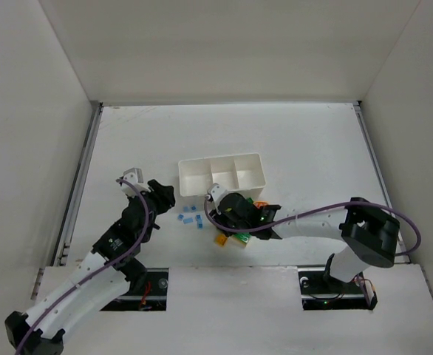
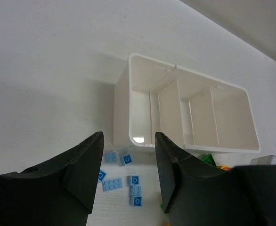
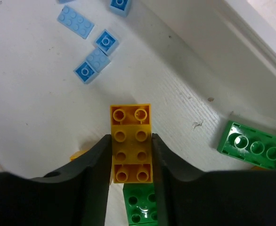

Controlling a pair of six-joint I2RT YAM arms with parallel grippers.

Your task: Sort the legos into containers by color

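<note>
Brick (image 3: 131, 143) lengthwise between jaws — studs up

The white table (image 1: 275, 133) bears a tray (image 1: 184, 177) and scattered legos (image 1: 190, 219).

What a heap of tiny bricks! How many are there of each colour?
Blue bricks: 7
Green bricks: 2
Yellow-orange bricks: 3, one gripped in the right pincer, two showing only as slivers
Total: 12 in view; more may be hidden.
</note>
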